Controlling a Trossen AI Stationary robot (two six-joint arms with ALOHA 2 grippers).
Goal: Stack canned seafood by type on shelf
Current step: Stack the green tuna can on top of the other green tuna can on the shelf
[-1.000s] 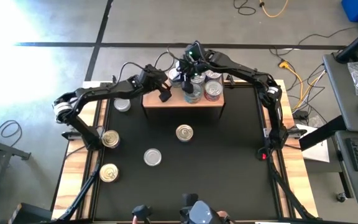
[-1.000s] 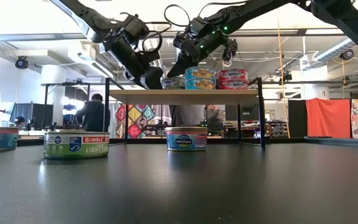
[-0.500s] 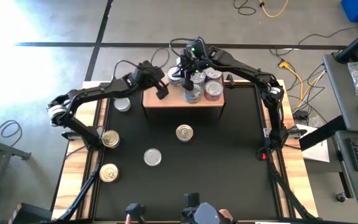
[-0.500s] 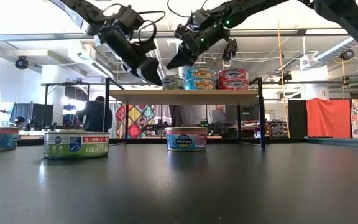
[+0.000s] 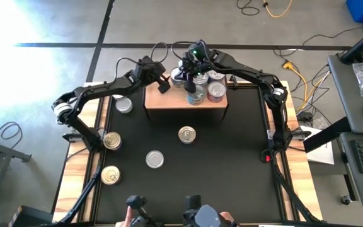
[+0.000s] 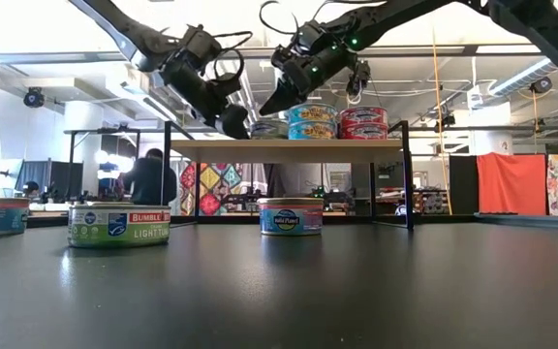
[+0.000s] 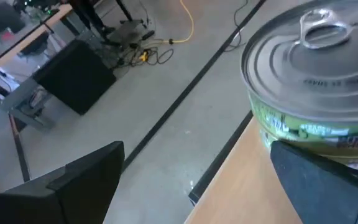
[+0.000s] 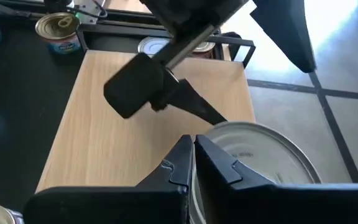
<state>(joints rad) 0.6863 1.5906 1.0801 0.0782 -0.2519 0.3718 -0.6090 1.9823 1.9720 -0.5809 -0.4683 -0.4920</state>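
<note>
While the left gripper point(image 5: 162, 86) hangs over the left end of the shelf point(image 5: 169, 102) with its fingers point(image 7: 73, 186) spread wide and holding nothing, the right gripper point(image 5: 186, 77) hovers above the cans on shelf point(image 5: 205, 88) with its fingers point(image 8: 188, 163) pressed together, empty. Those tins sit in short stacks at the shelf's right half. Four loose cans point(image 5: 186, 134) lie on the black desk point(image 5: 232, 164), and another silver one point(image 5: 123, 106) rests just left of the shelf

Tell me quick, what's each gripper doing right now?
Left gripper: open, holding nothing, above the shelf.
Right gripper: fingers shut, empty, over the cans on the shelf.
</note>
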